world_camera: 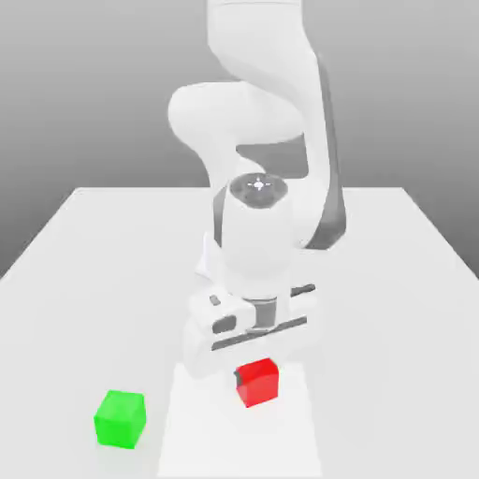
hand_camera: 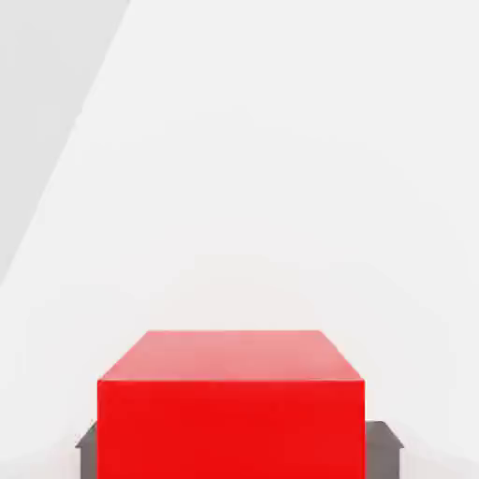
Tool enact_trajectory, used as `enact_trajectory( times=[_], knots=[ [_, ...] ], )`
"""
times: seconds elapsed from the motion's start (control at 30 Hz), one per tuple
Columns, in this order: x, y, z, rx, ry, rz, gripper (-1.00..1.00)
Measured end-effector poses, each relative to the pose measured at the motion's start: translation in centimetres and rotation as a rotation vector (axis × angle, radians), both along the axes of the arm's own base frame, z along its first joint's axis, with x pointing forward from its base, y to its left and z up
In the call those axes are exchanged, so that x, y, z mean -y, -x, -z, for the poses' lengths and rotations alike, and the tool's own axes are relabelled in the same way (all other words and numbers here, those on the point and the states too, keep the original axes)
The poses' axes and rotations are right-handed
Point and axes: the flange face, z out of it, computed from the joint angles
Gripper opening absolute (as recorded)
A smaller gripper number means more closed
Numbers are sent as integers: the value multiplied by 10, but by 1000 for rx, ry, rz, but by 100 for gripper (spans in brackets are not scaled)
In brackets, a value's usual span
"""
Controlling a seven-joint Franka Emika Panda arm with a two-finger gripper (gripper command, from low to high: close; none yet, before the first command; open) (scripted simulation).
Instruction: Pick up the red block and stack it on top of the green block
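A big, pale table (world_camera: 365,374) fills the lower part of the exterior view. Its far edge runs straight across, and its sides spread wider toward the near end. On it is a flat, bright white patch (world_camera: 187,444) (I can't tell if it is paper or paint). In the hand view, a slanted line splits the white from light gray. Behind the table, the background (world_camera: 94,94) is plain gray, lighter up high and darker down low, like smoke.
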Motion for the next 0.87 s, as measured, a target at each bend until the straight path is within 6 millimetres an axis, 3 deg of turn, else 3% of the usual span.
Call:
enact_trajectory(
  times=[0.1,0.33,0.47,0.57,0.73,0.77,0.87],
  knots=[
    [0,0,-4,0,0,-1,-100],
    [7,-7,-60,-1,-1,-3,-100],
    [103,-40,-79,-3,-2,113,-100],
    [173,-52,-91,-1,-2,167,-100],
    [180,-60,-46,0,-2,148,-100],
    [181,-60,-37,0,-2,148,100],
    [181,-60,-37,0,-2,148,100]
  ],
)
